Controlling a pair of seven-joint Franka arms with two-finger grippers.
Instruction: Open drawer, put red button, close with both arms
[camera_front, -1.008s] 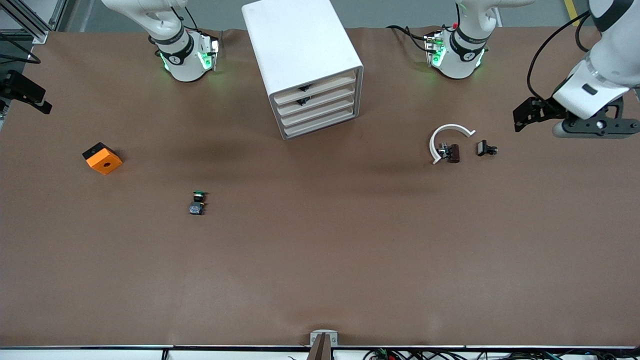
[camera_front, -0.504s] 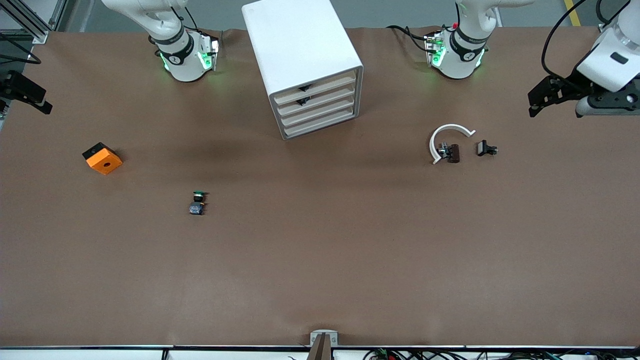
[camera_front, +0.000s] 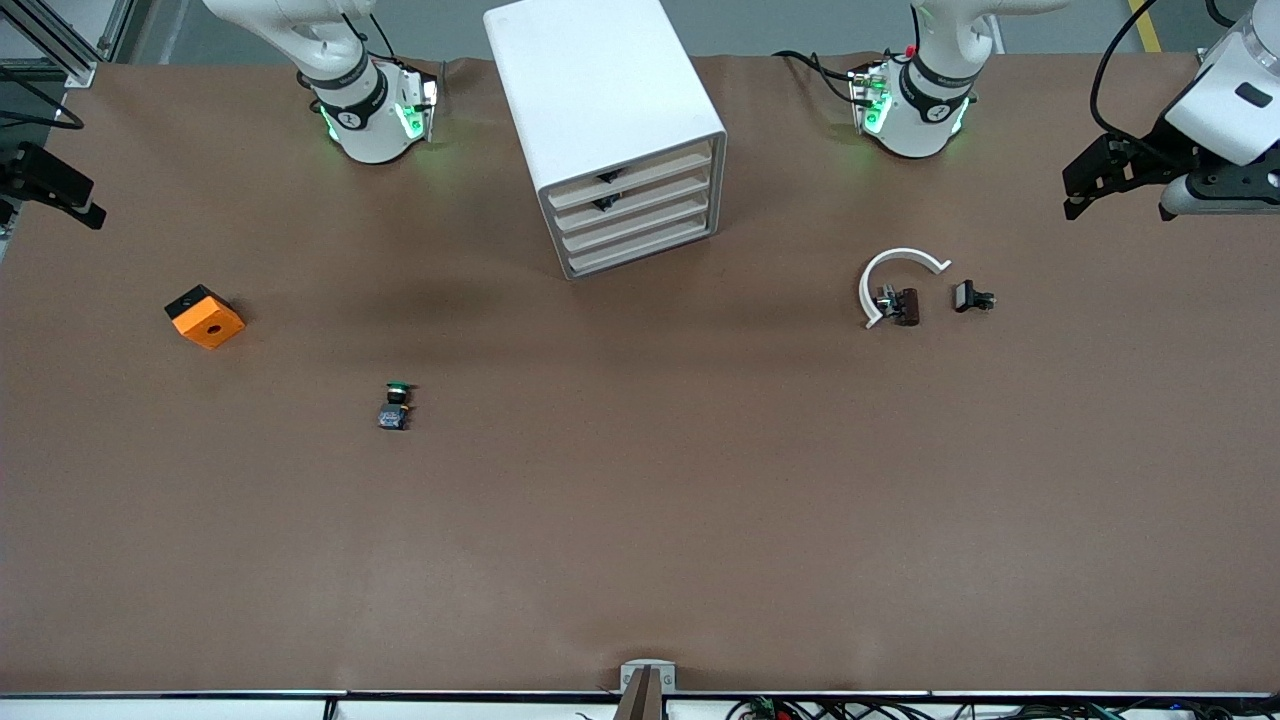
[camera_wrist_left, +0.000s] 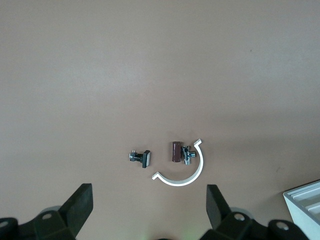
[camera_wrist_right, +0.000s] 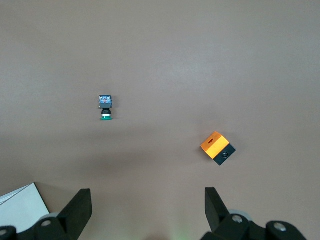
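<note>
Pulling up and outward, the left arm has carried its left gripper (camera_wrist_left: 149, 196) from over the bench beside the small black part to the upper corner of the frame at its own end of the bench (camera_front: 640, 520), and its jaws are spread wide with nothing between them.

Lowest in the frame of the loose things, the green-capped button (camera_front: 397, 405) lies on its side, toward the right arm's end. A little higher up and closer to that end sits the orange block (camera_front: 205, 316), with a round hole in its side face.

At about the same height, toward the left arm's end, a white curved clip (camera_front: 895, 275) lies flat. A brown cylinder part (camera_front: 906, 306) touches its open side and the small black part (camera_front: 972, 296) lies just beside it.

Higher still, in the upper middle, stands the white cabinet (camera_front: 600, 90). Its four fronts all sit flush, and the drawer (camera_front: 645, 195), second from the top, is shut. I cannot spot the red button in any view.

The right arm waits with the right gripper (camera_wrist_right: 147, 196) up over its end of the bench, jaws spread and empty, above the green-capped button and the orange block.
</note>
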